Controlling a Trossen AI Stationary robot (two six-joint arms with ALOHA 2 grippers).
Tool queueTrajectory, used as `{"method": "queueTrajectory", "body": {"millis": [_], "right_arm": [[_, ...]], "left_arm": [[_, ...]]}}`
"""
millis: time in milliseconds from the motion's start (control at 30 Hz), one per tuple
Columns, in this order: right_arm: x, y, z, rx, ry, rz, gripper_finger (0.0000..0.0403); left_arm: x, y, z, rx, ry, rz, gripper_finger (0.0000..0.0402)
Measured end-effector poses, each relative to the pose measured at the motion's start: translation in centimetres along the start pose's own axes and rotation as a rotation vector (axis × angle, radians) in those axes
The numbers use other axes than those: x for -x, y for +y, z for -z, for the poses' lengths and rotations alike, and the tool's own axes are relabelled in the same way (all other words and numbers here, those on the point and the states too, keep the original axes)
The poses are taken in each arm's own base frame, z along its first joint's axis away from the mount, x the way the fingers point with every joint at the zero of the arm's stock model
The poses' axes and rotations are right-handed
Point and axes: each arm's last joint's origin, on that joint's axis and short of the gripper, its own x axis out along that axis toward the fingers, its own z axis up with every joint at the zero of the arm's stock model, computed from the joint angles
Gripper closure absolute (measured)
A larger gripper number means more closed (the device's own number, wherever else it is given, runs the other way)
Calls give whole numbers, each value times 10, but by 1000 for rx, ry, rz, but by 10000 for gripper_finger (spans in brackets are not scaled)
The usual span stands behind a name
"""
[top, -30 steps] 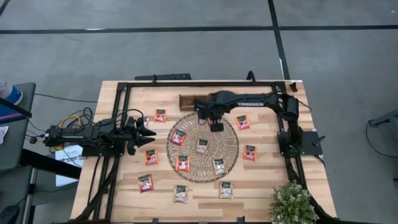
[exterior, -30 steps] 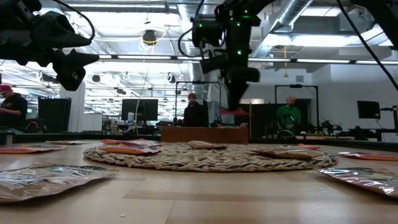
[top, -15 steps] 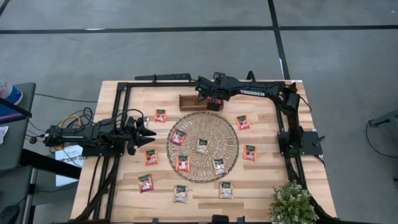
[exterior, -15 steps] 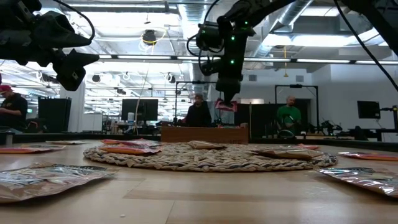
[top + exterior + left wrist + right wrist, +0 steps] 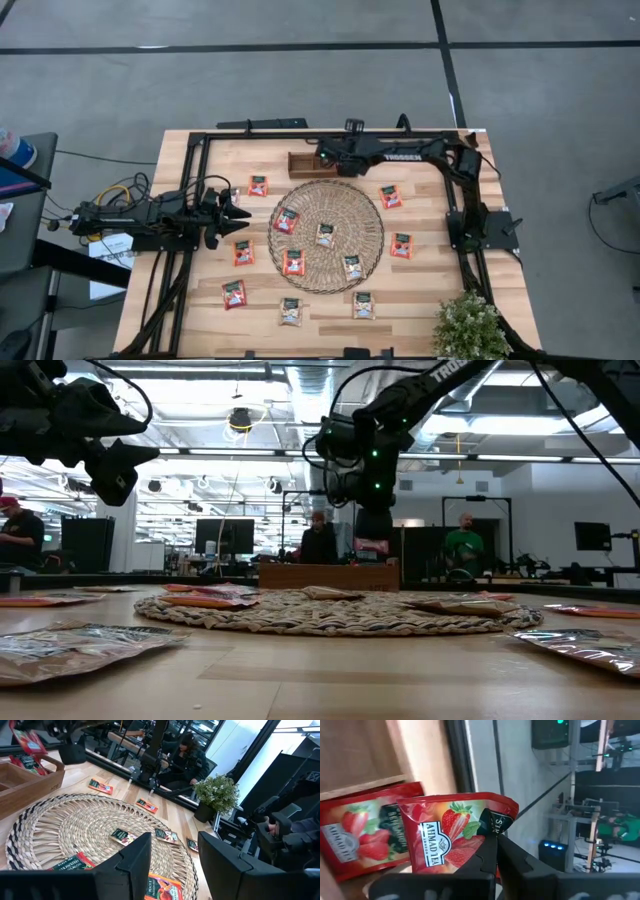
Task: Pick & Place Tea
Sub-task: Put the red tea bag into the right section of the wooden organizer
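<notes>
tea sachet (image 5: 447,837): red strawberry print, dark green panel, white brand lettering; glossy, slightly crumpled, one corner folded dark where I grip it
my right gripper (image 5: 494,851): fingers clamped together on that sachet's corner; in the low view it hangs from me just above the wooden tray (image 5: 328,575)
where: far edge of the table, over the tray (image 5: 308,162), right arm stretched across from its base
second sachet (image 5: 362,840): same red strawberry type, lying in the tray compartment just beside the one I hold
my left gripper (image 5: 172,862): fingers spread apart, holding nothing, parked at the left table edge (image 5: 238,214), pointing at the woven mat (image 5: 326,236)
on the mat: four sachets, two red-orange (image 5: 286,220), two pale with green tops (image 5: 325,235)
around the mat: more sachets flat on the table (image 5: 215,315), red-orange ones (image 5: 390,197) and pale ones (image 5: 363,305), all well apart
plant (image 5: 468,327): near right corner
background: people (image 5: 464,545) beyond the table
</notes>
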Motion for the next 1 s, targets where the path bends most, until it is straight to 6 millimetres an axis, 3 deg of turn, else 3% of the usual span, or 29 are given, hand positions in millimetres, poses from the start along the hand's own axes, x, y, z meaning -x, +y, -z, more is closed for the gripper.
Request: {"method": "queueTrajectory", "body": {"millis": [400, 767, 1000], "right_arm": [[4, 7, -2, -20, -22, -3, 403], [8, 33, 1, 29, -37, -12, 403], [6, 31, 2, 23, -33, -8, 403]], "left_arm": [[0, 0, 0, 0, 0, 0, 247], [0, 0, 0, 0, 0, 0, 247], [0, 0, 0, 0, -2, 0, 247]]}}
